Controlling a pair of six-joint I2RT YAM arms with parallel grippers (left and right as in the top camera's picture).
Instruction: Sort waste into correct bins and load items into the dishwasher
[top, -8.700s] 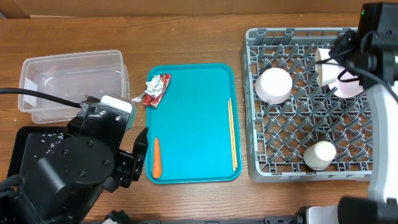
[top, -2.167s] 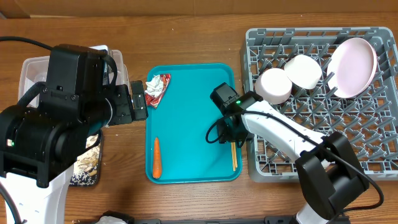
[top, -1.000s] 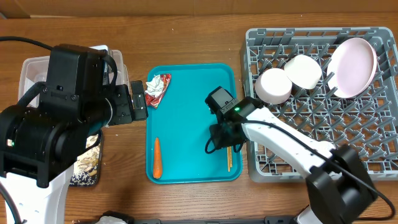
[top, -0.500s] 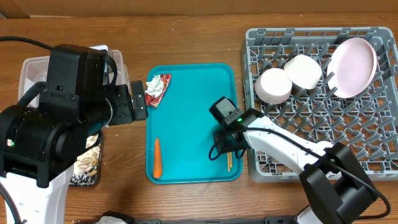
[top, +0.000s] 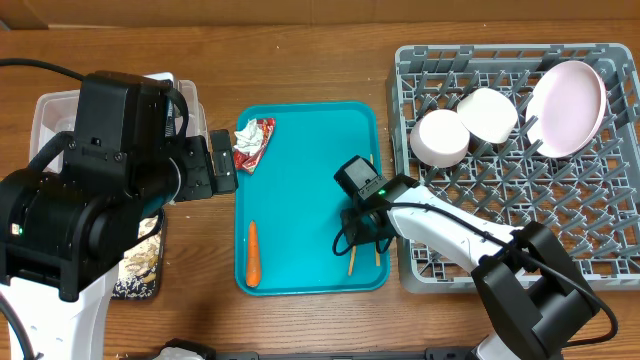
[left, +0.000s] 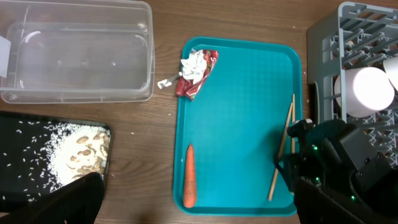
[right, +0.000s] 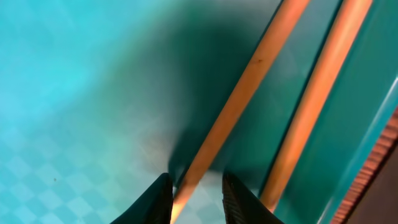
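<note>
On the teal tray (top: 300, 170) one chopstick (right: 249, 81) is bracketed by the narrowed jaws of the right gripper (right: 196, 188), though a firm pinch cannot be confirmed, and so thin a stick could be squirted out sideways or knocked against the second chopstick (right: 317, 93).

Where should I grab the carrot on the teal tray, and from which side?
Grip the carrot across its middle, coming straight down from above. It lies flat, lengthwise along the teal tray, so close on its two long sides. The thick end sits close to the tray's rim.
</note>
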